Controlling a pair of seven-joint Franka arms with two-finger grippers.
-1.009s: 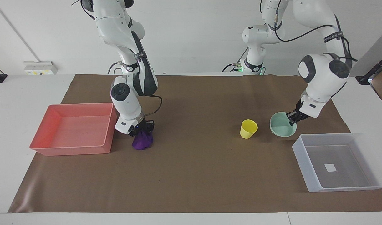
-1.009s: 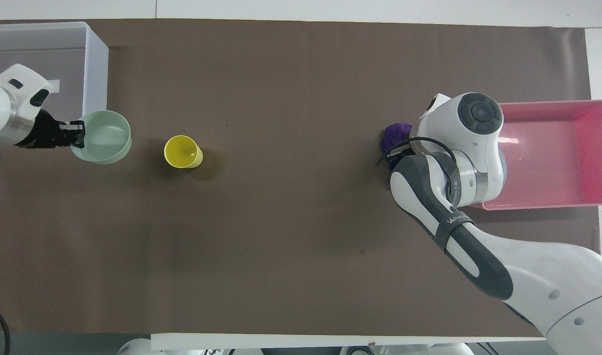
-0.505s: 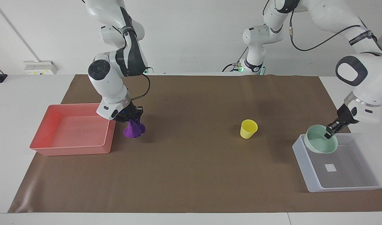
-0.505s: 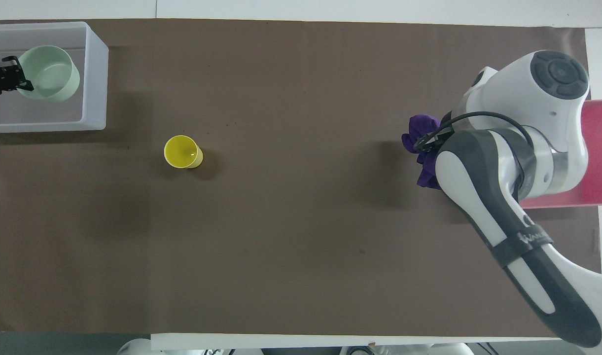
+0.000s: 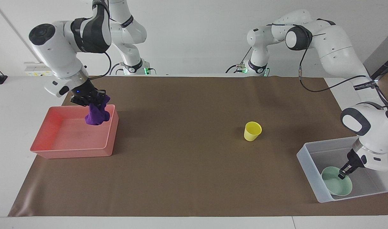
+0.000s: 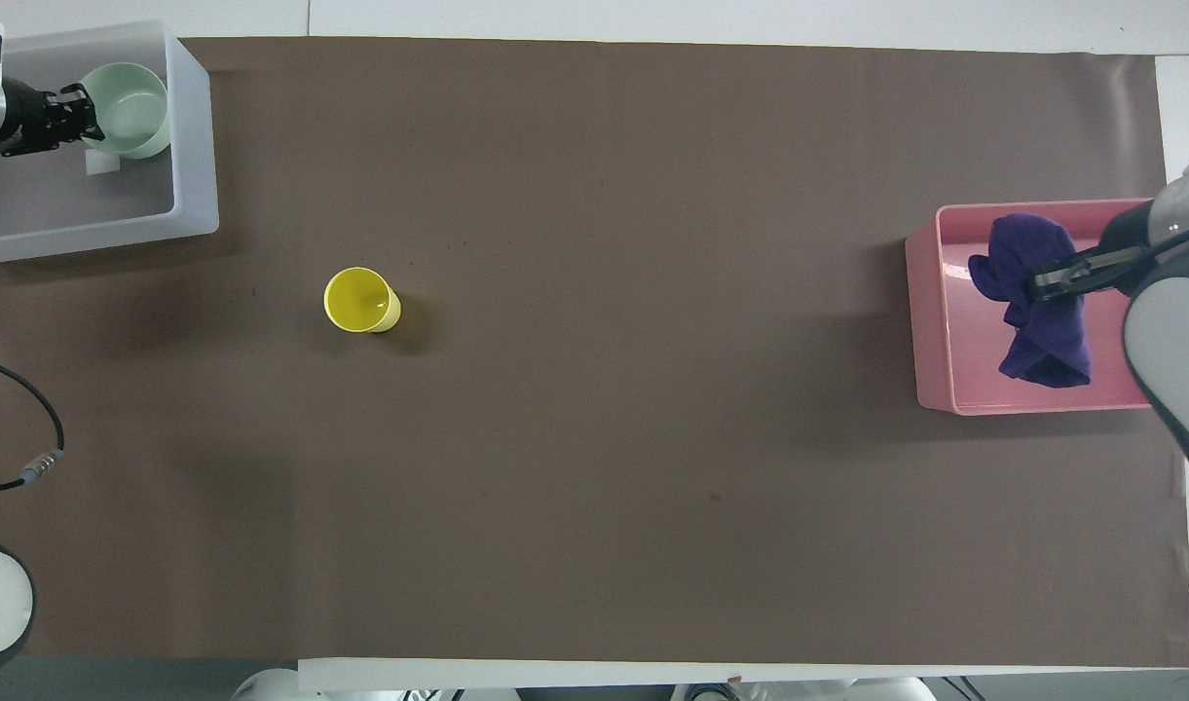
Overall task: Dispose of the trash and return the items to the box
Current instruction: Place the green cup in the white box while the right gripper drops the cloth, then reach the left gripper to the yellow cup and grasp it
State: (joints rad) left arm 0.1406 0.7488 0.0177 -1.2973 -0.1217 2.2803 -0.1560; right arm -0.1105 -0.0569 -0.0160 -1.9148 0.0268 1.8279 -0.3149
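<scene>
At the lower right of the facing view, the left gripper [image 5: 343,173] is down inside the translucent box [image 5: 311,170], its fingers pinched on the rim of the mint-green bowl [image 5: 336,185]; the overhead view shows the same pairing at its upper left, with the gripper [image 6: 76,107] clamped on the bowl [image 6: 127,95] in the corner of the box [image 6: 193,146] farthest from the robots, beside a small white square [image 6: 100,162] on the box floor. Whether the bowl rests on the floor or hangs just above it cannot be told. Higher in the facing view, right of centre, the yellow cup [image 5: 252,131] stands upright and alone on the brown mat [image 5: 187,165], well apart from the box and from both grippers. At the left of that view, the right gripper [image 5: 91,102] hangs over the pink tray [image 5: 44,149], closed on the purple cloth wad [image 5: 96,115], which dangles below its fingers above the tray's floor near the wall toward the table's middle; the overhead view places the cloth [image 6: 1037,302] over the tray [image 6: 930,321] at its right edge.
</scene>
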